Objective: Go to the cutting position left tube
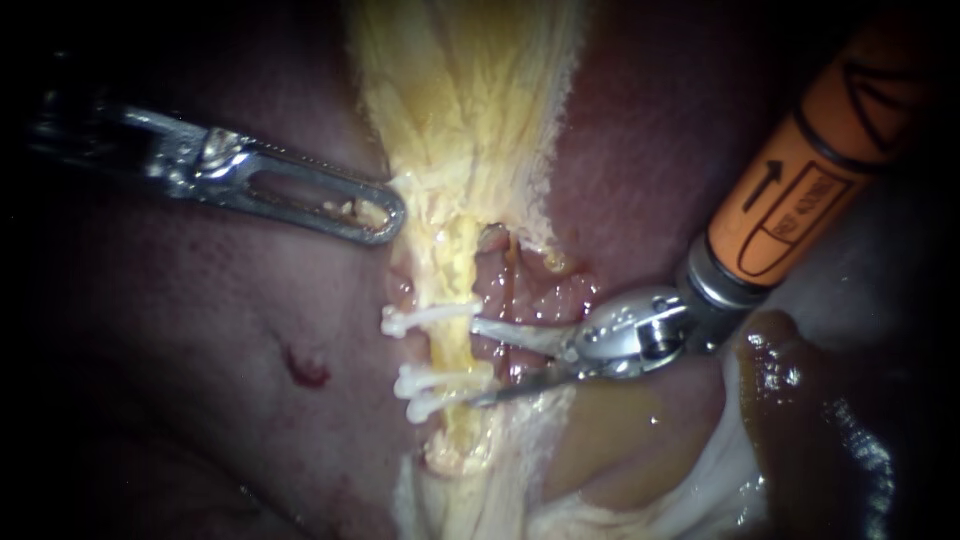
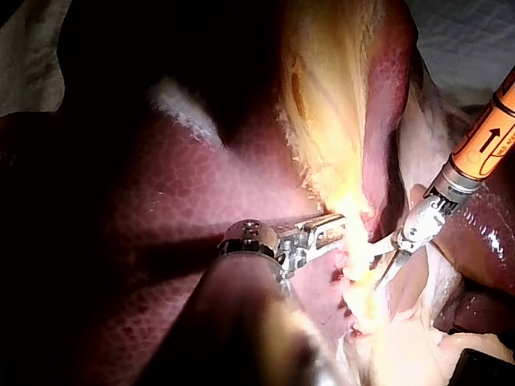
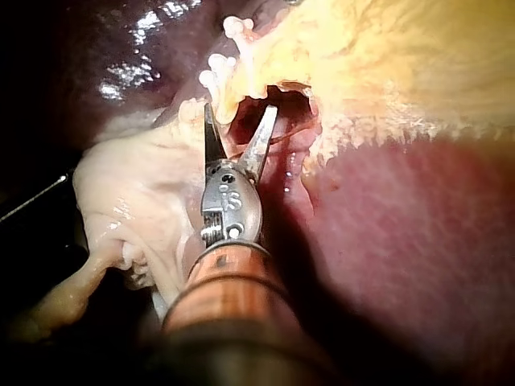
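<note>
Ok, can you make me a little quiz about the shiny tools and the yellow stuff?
1. True or false: the two blades of the orange-sleeved right instrument are shut tight together.
2. How many small white plastic clips sit across the pale yellow tube? A) one B) three C) six
3. Fill the gap: in the endoscope view, the tip of the slotted silver left instrument lies ___ the clips (above or below).

Key: 1 false, a gap shows between the blades. 2 B. 3 above.
</note>
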Robot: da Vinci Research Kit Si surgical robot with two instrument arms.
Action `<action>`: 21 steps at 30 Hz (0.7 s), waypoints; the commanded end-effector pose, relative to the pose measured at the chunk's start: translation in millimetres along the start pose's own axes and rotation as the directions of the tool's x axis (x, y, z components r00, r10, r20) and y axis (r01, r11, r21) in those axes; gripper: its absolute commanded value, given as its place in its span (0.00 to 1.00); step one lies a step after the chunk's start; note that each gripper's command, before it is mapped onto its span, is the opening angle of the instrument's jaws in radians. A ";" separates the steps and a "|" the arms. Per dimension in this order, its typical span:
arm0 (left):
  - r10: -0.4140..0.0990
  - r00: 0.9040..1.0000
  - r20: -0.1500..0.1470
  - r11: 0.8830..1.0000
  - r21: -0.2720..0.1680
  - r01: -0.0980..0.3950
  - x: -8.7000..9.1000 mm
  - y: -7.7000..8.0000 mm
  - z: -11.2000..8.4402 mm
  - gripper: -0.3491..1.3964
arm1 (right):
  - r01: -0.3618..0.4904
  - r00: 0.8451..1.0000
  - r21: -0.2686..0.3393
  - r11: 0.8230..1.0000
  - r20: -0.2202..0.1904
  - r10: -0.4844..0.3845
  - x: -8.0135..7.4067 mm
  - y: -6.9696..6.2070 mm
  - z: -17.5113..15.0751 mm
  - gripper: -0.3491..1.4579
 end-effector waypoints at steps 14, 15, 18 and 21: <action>0.000 1.000 -0.001 1.000 0.001 0.000 0.0 -0.1 -0.1 0.00 | -0.043 0.998 0.058 0.997 -0.038 0.045 0.1 0.9 0.3 0.99; 0.000 1.000 -0.001 1.000 0.001 0.000 0.0 -0.1 -0.1 0.00 | -0.046 0.998 0.072 0.996 -0.045 0.050 0.2 0.7 0.4 0.99; 0.000 1.000 -0.001 1.000 0.001 0.000 0.0 -0.1 0.0 0.00 | -0.051 0.996 0.116 0.992 -0.071 0.060 0.9 0.2 0.8 0.99; 0.000 1.000 -0.001 1.000 0.000 0.000 -0.1 -0.1 0.0 0.00 | -0.047 0.994 0.157 0.987 -0.093 0.062 2.0 -0.2 1.6 0.99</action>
